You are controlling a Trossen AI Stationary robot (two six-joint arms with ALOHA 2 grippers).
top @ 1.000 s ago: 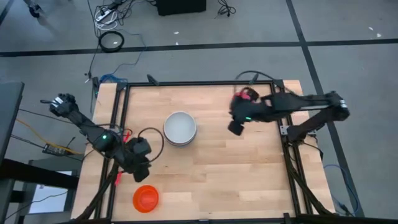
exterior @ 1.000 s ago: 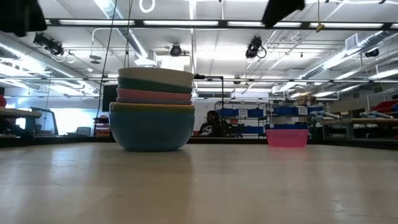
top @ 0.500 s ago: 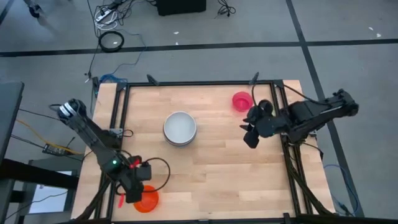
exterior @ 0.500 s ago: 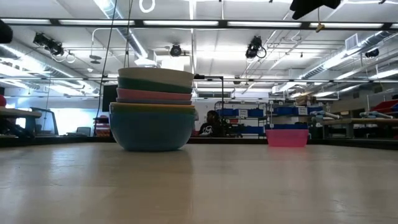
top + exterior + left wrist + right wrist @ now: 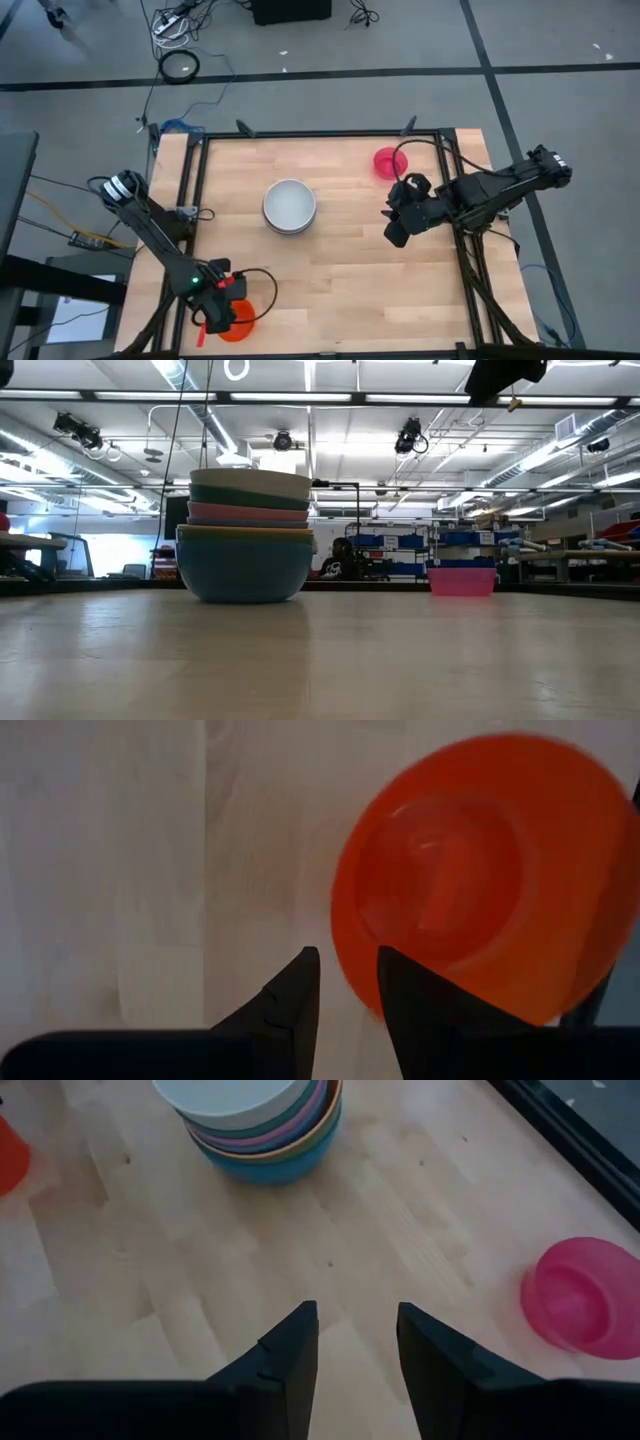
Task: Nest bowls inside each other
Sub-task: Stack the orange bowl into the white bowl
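My left gripper (image 5: 342, 982) hovered part-open, empty, at the rim of the small round red-orange plastic bowl (image 5: 490, 870) near the wooden table (image 5: 340, 270)'s front-left corner. My right gripper (image 5: 352, 1340) hung open, empty, to the right of the white-topped nested bowl stack (image 5: 255, 1125) and in front of the lone magenta bowl (image 5: 582, 1308).

Long ceiling lights (image 5: 300, 398) are glowing over a wide workshop hall, and blue shelving (image 5: 400, 555) is standing along the far side. A grey floor (image 5: 560, 100) crossed by dark lines is lying around the pale wooden surface (image 5: 330, 270), with cables (image 5: 180, 45) trailing across it
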